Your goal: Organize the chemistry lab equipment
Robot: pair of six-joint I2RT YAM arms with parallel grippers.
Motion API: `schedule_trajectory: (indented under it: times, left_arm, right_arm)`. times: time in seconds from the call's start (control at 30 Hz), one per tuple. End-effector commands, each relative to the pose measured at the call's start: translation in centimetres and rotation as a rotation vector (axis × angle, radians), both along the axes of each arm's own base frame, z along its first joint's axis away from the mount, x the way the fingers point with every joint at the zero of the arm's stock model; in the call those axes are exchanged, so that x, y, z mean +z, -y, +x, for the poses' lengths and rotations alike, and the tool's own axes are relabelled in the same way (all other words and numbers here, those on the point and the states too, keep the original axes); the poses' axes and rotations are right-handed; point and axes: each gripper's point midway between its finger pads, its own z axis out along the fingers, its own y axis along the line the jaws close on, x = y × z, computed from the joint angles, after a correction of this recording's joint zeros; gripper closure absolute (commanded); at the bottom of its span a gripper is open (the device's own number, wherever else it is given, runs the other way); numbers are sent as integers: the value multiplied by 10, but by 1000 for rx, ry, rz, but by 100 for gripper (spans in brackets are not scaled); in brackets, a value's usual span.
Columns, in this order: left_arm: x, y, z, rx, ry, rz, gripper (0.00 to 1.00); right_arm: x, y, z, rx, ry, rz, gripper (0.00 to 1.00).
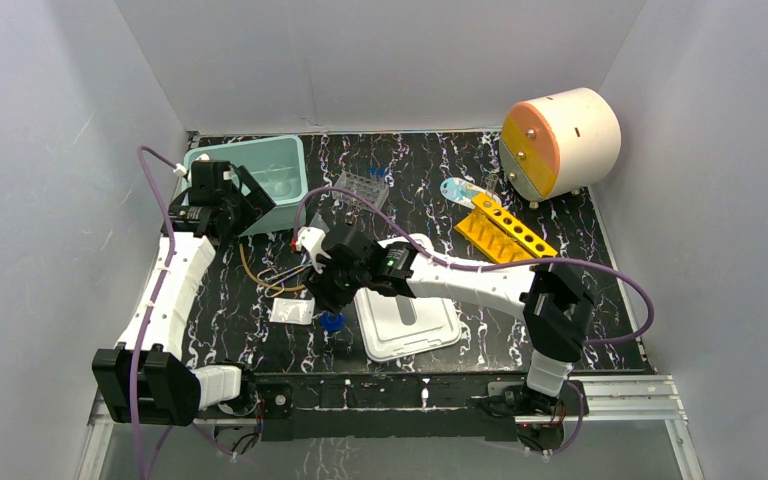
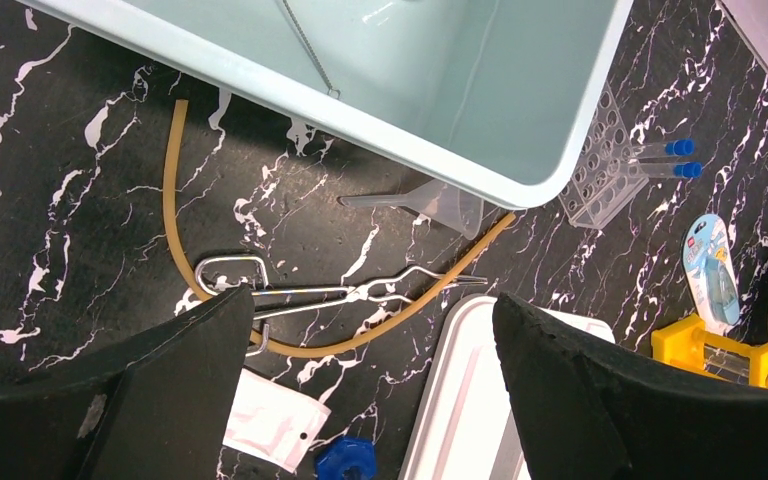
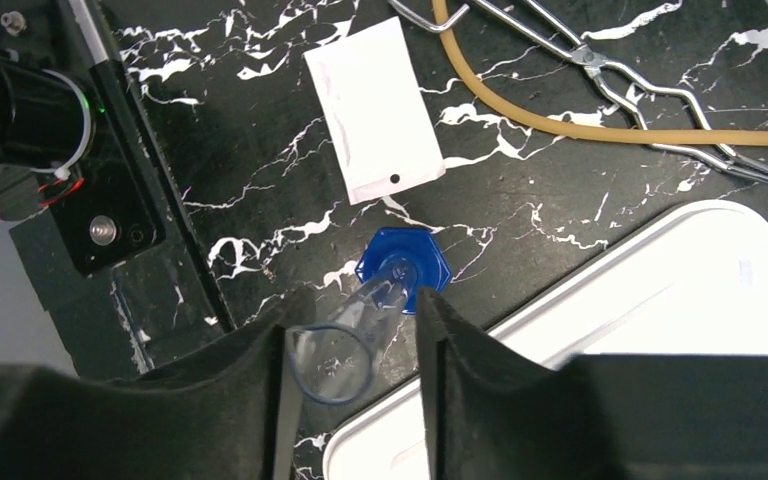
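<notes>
Right pincer (image 3: pixel 360 300) astride small clear cylinder (image 3: pixel 390 285), blue six-sided foot, standing near-centre tabletop (image 3: pixel 520 210) between white packet (image 3: pixel 373 110) and white tray (image 3: pixel 660 330); pinched or not, cannot tell. Centre your fingers (image 3: pixel 460 370) on wall, squeeze gently, lift straight. Likely light, tippy, slippery. Left pincer (image 2: pixel 372 305) spread wide, empty.

overhead; both wrists down over tubing (image 2: pixel 168 180)

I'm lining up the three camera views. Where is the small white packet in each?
Top external: small white packet left of centre, just left of the white lid.
Left wrist: packet at the bottom edge, left of centre.
Right wrist: packet upper centre.
Shared landmark: the tan rubber tubing, curving past it in all three.
</notes>
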Motion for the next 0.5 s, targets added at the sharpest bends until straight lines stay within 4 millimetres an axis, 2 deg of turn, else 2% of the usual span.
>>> schedule_trajectory:
  times: [0.0,0.13,0.3,0.47]
  left_arm:
    - [1,-1,-5,2,-6,-13,11]
    - [0,2,-3,-11,-3,-22,11]
    - [-2,7,0,-54,-12,-23,11]
    - [6,28,5,-191,44,-70,11]
  right_arm:
    - [34,-19,18,-35,88,99,56]
    - [38,-18,22,-62,103,104,71]
    - [44,-16,29,-102,114,101,74]
    - [59,-14,37,-100,23,145,77]
